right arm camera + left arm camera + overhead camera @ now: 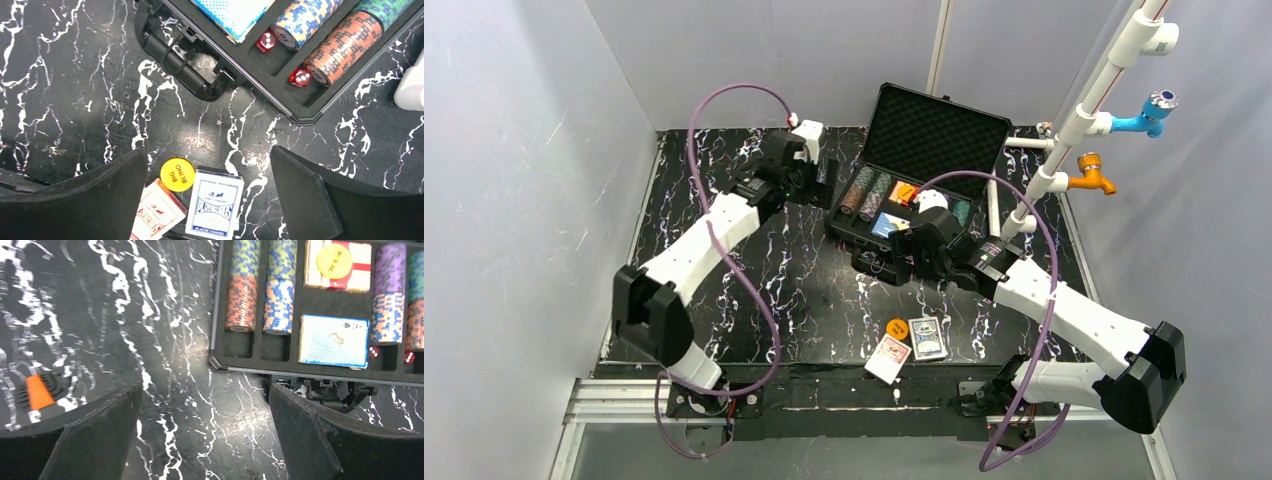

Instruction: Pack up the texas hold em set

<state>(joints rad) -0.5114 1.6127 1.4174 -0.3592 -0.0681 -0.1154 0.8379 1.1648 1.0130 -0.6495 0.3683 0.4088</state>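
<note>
The black case [944, 130] lies open at the back, lid up with egg-crate foam. Its tray holds chip stacks [242, 285], a red deck with an orange disc [335, 261] on it, a blue card deck [334, 340] and red dice [266, 40]. On the table near the front lie an orange "BIG BLIND" disc [177, 173], a blue deck [215, 207] and a red deck [154, 216]; they also show in the top view, disc [897, 327], blue deck [927, 338], red deck [888, 358]. My left gripper [205, 435] is open and empty left of the case. My right gripper [207, 200] is open and empty over the front edge of the case, by its handle.
A white pipe frame [1084, 110] with blue and orange taps stands at the right, beside the case. The case handle [180, 67] juts toward the front. Grey walls enclose the marbled black table [754, 290].
</note>
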